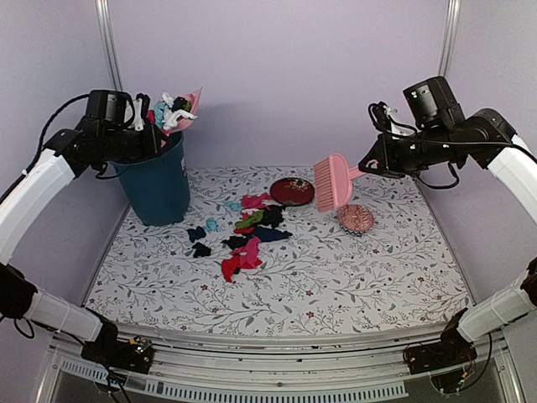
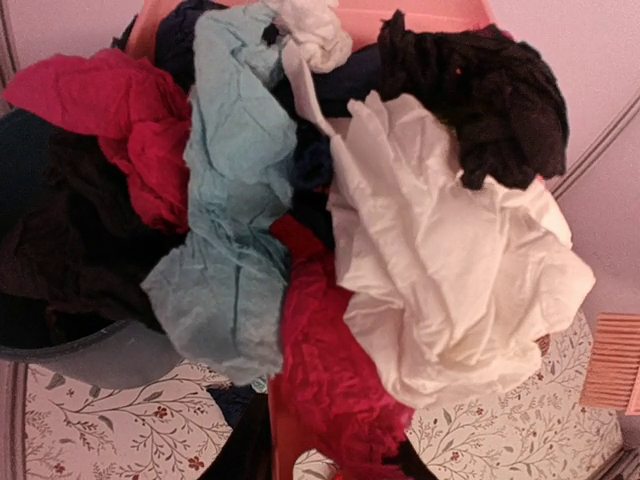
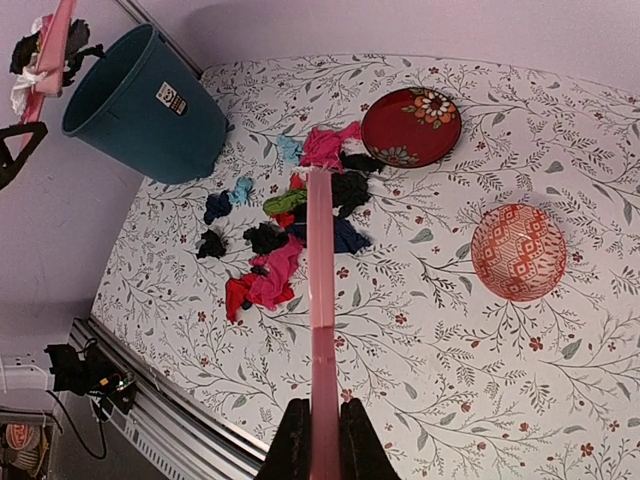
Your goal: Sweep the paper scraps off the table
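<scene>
Paper scraps (image 1: 243, 235) in black, pink, red, green and blue lie in a loose heap on the leaf-patterned table (image 1: 336, 277), left of centre; they also show in the right wrist view (image 3: 275, 250). My left gripper (image 1: 144, 117) is shut on a pink dustpan (image 1: 186, 105) heaped with more scraps (image 2: 300, 200), tilted over the teal bin (image 1: 155, 180). My right gripper (image 1: 369, 164) is shut on the handle of a pink brush (image 1: 333, 181), held in the air above the table's back. In its wrist view the fingers (image 3: 295, 445) clamp the brush (image 3: 320, 280).
A round dark-red plate (image 1: 291, 191) and a pink patterned dish (image 1: 356, 218) sit behind and right of the heap. The bin stands at the table's back left corner (image 3: 140, 100). A metal rail (image 1: 277, 336) runs along the near edge.
</scene>
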Controlling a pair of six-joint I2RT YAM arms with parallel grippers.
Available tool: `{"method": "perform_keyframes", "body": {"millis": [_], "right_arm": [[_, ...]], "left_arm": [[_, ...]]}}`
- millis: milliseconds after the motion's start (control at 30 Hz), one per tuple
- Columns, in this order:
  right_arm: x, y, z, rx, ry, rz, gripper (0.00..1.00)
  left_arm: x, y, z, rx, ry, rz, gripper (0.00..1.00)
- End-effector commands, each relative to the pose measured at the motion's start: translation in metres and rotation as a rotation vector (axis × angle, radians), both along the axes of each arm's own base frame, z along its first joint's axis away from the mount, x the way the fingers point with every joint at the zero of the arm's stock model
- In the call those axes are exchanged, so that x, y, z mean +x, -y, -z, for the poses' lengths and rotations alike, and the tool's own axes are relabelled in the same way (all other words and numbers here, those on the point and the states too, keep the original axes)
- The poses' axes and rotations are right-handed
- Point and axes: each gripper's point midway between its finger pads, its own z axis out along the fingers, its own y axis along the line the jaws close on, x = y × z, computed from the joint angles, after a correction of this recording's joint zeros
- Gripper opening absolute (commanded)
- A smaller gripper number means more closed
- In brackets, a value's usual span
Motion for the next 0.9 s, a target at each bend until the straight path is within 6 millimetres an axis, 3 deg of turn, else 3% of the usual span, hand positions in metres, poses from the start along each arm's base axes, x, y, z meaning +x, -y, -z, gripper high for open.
{"method": "perform_keyframes", "body": {"millis": [0,267,567,867], "right_arm": [[0.005,-0.007,-0.002,0.023,0.013,-0.016,0.01],[0.001,-0.005,0.004,0.021,0.001,-0.021,0.01],[-0.007,0.0,0.012,0.036,-0.013,-0.01,0.01],[-0.011,0.004,0.016,0.047,-0.017,0.0,0.01]], "left_arm": [[0.011,-0.021,-0.017,-0.235,-0.008,-0.027,0.05],[0.037,-0.062,-0.024,-0.597,-0.025,-0.072,0.05],[0.053,-0.068,-0.013,-0.961,-0.101,-0.029,0.06],[0.045,-0.068,-0.012,-1.243,-0.118,-0.012,0.06]]}}
